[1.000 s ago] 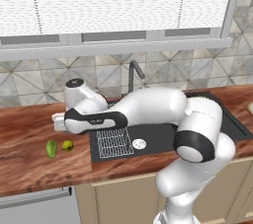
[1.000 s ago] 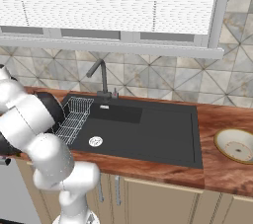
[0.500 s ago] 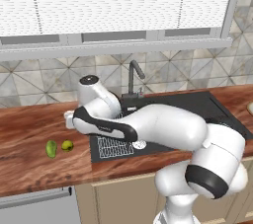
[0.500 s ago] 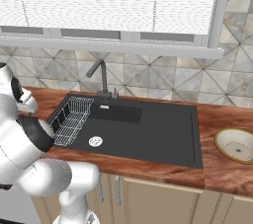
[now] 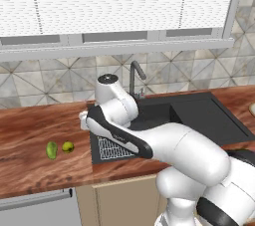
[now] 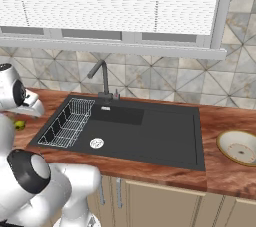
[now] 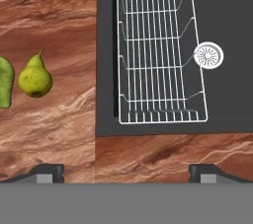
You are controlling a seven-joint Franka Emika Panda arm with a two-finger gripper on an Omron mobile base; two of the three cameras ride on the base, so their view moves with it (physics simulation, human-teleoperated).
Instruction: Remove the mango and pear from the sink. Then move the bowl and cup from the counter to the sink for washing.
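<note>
Now fruit out: yellow-green speckled pear (image 7: 35, 77) and green oval mango (image 7: 4, 82) lie on reddish-brown wood-grain tabletop (image 7: 49, 16), left of matte black sink (image 6: 150, 136). Our arm has swung back over white wire rack (image 7: 158, 45), jaws wide open, empty. Next we fetch beige speckled bowl (image 6: 240, 147), far right. Tiled wall, blinds behind.

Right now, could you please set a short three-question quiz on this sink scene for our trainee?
1. True or false: the pear lies in the sink.
2. Where is the bowl? A) in the wire rack B) on the counter right of the sink C) under the faucet
3. Fill in: the gripper is ___.

Key: 1 false; 2 B; 3 open
</note>
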